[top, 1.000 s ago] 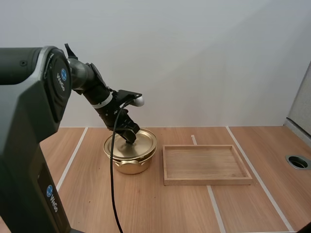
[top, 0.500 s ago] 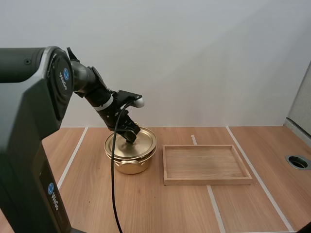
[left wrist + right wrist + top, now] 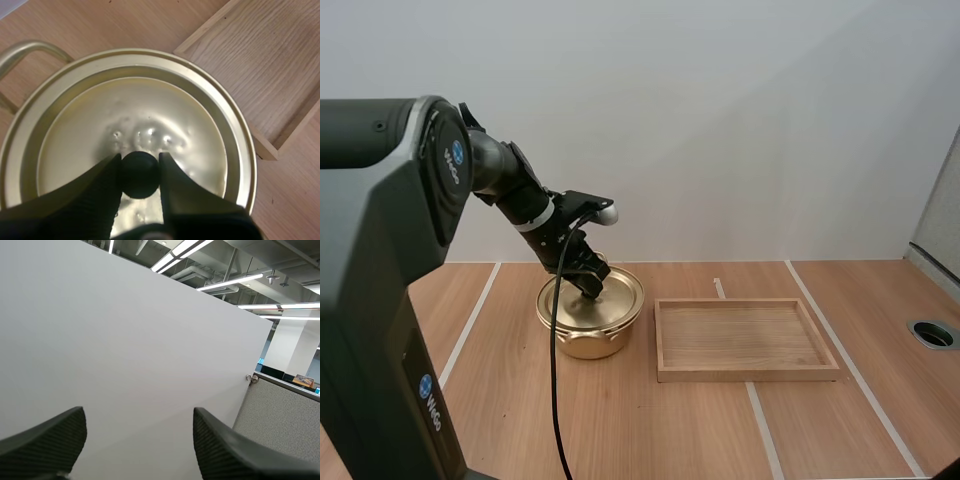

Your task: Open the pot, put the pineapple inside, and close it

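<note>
A pale wooden worktop marked with white tape lines is carrying everything here, with a plain light wall rising behind it. The gold pot is standing left of centre. A wooden tray is lying just beside it on the right, not touching it. The lid is sitting on the pot, seemingly level and seated all round. The left gripper is reaching down over the lid's centre, and its fingers are opening around the black knob to let it go. The right gripper is pointing at the wall, well away from the work, its fingers standing wide apart around nothing.

The step in hand, as I judge it, is letting go of the lid after covering the pot. Doing it well is calling for opening the fingers, so that the lid is staying seated on the rim rather than dragging the pot sideways. The knob is looking round and smooth, so the fingers should be clear of its widest part before any rise. A grip high on the ball is risking a slip. Once clear, the gripper is to move away alone, and the lid is to stay on the pot.
</note>
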Controlling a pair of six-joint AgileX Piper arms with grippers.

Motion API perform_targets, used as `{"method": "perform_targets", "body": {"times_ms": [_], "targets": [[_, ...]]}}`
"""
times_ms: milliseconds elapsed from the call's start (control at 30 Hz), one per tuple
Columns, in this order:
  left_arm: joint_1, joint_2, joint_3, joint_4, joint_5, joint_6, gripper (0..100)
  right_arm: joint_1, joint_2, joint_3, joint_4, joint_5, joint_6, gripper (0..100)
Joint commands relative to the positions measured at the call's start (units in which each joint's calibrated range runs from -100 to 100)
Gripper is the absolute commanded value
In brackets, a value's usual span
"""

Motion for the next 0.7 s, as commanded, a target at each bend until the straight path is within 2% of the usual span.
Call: {"method": "perform_targets", "body": {"times_ms": [0, 67, 100, 367, 533, 667], "targets": [[0.07, 0.7, 1.2, -0.2, 0.6, -0.5, 71, -0.1, -0.7, -0.2, -0.8, 0.2, -0.1, 100], [0.07, -0.5, 1.2, -1.5, 2.3, -0.4, 94, -0.1, -0.6, -0.2, -0.8, 0.1, -0.1, 100], [0.07, -1.4, 1.0, -2.5, 2.5, 0.1, 100, -0.1, -0.6, -0.2, -0.8, 0.1, -0.1, 100], [0.07, -11.9, -4.3, -6.6, -1.6, -0.4, 100, -0.1, -0.6, -0.2, 0.2, 2.7, -0.1, 100], [0.07, -23.7, -11.3, -7.1, -15.2, -6.1, 100, -0.1, -0.6, -0.2, 0.7, 6.8, -0.1, 100], [0.07, -32.8, -13.9, -10.1, -23.2, -8.8, 100, -0.1, -0.6, -0.2, 4.6, 9.7, -0.1, 100]]}}
